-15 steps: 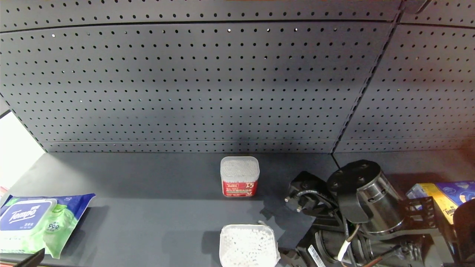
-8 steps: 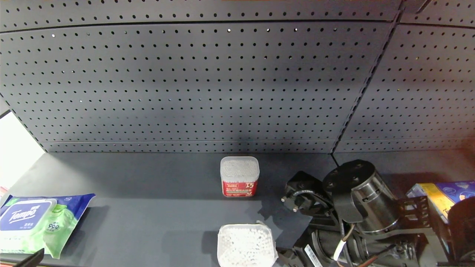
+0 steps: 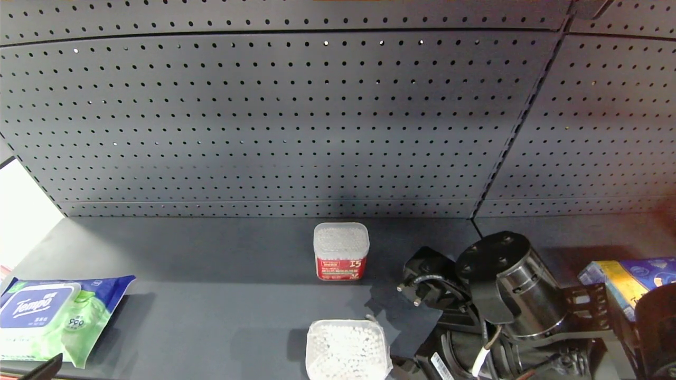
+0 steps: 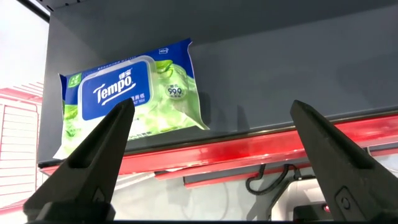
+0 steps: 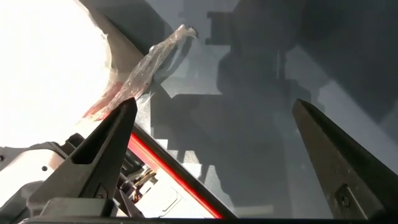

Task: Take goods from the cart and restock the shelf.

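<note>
A clear tub of cotton swabs with a red label (image 3: 341,251) stands upright mid-shelf. A second tub (image 3: 347,351) sits at the shelf's front edge, seen from the top. In the right wrist view it is the bright white shape (image 5: 56,68) with a loose plastic tab (image 5: 158,53), just beside one finger. My right gripper (image 5: 214,106) is open over bare shelf, holding nothing. My right arm (image 3: 501,295) lies just right of the front tub. My left gripper (image 4: 211,109) is open above the shelf's red front edge (image 4: 249,149), facing a green and blue wet wipes pack (image 4: 130,93).
The wipes pack (image 3: 53,316) lies flat at the shelf's left front. A blue and yellow tissue pack (image 3: 628,279) sits at the right. A dark pegboard wall (image 3: 296,132) backs the shelf. Bare grey shelf (image 3: 211,264) spreads between the wipes and the tubs.
The front swab tub has shifted slightly to the left. My right arm has moved a little left. The back tub and the wipes have stayed put.
</note>
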